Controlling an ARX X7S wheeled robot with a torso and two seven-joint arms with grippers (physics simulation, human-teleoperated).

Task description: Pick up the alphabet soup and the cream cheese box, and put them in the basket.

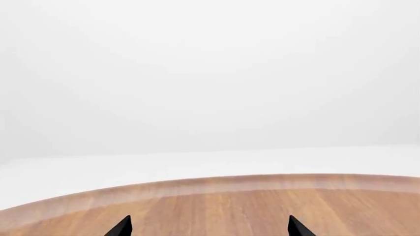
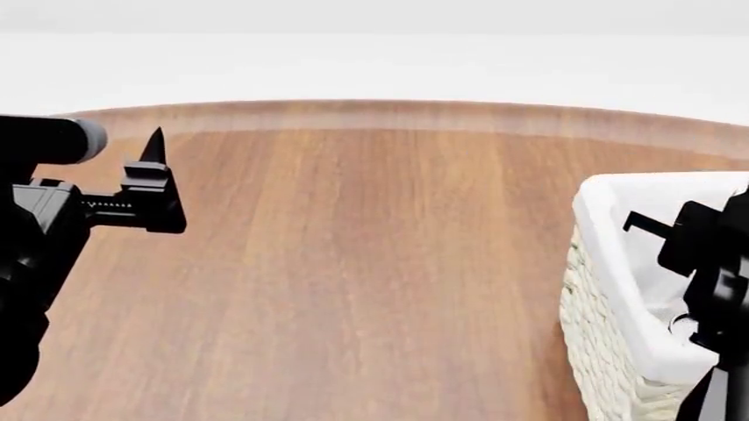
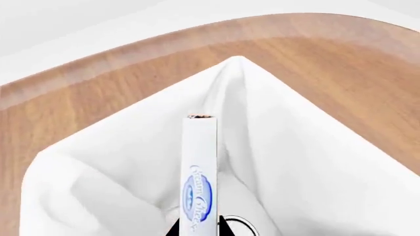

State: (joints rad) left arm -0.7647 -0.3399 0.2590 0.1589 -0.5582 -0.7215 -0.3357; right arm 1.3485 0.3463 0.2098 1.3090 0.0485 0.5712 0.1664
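Observation:
My right gripper is shut on the cream cheese box, a thin white box with blue lettering, seen edge-on. It hangs above the inside of the basket, near a corner of the white cloth lining. In the head view the basket stands at the right edge, and my right arm over it hides the box. A dark ring lies on the lining beside the box; I cannot tell what it is. The alphabet soup is not plainly in view. My left gripper is open and empty above the table; it also shows at the left of the head view.
The round wooden table's far edge curves across the back, with white floor beyond. No other objects show on the tabletop between the left gripper and the basket.

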